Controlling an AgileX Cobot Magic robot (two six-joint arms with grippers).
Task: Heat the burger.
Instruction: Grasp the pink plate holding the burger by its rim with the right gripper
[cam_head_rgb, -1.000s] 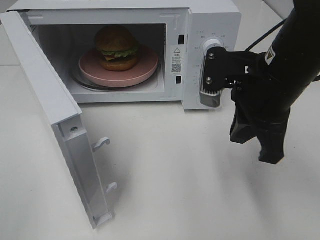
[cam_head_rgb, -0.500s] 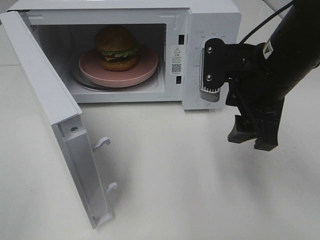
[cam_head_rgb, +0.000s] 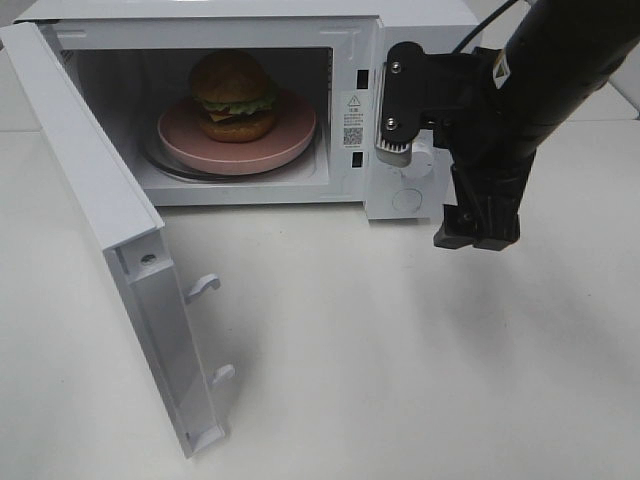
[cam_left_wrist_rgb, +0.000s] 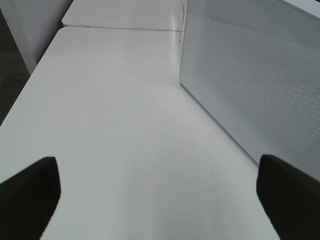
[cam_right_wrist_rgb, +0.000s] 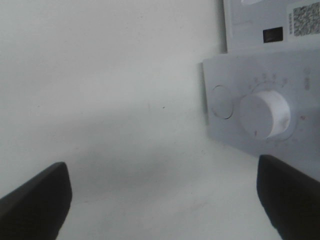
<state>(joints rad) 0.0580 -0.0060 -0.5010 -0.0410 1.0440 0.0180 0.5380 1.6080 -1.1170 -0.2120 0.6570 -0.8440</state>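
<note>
The burger (cam_head_rgb: 234, 95) sat inside the open microwave (cam_head_rgb: 425, 25), on a flat, round pink plate (cam_head_rgb: 290, 138). The plate rested on the clear glass turntable (cam_head_rgb: 158, 160). The burger's domed bun was glossy and golden-brown, with ruffled green lettuce and a dark filling showing between the halves.

The microwave was a boxy white appliance at the far side of the smooth white table (cam_head_rgb: 400, 360). Its door (cam_head_rgb: 95, 200) stood swung out to the left and toward the near side, and two small hooked latches (cam_head_rgb: 203, 287) jutted from its inner face. In the left wrist view the door's window was a fine dotted mesh.

The right gripper (cam_right_wrist_rgb: 160, 202), black and angular, hung in front of the control panel (cam_head_rgb: 400, 190) at the microwave's right end. Its jaws were spread wide with nothing between them. One finger carried a ridged silvery pad (cam_head_rgb: 393, 150) that overlapped the panel in the high view; whether it touched could not be told. The right wrist view showed a thick round white knob (cam_right_wrist_rgb: 264, 114) and, just beside it, a flat circular button (cam_right_wrist_rgb: 221, 95).

The left gripper (cam_left_wrist_rgb: 160, 200) had its two dark, blunt fingertips far apart above bare table left of the door, holding nothing.
</note>
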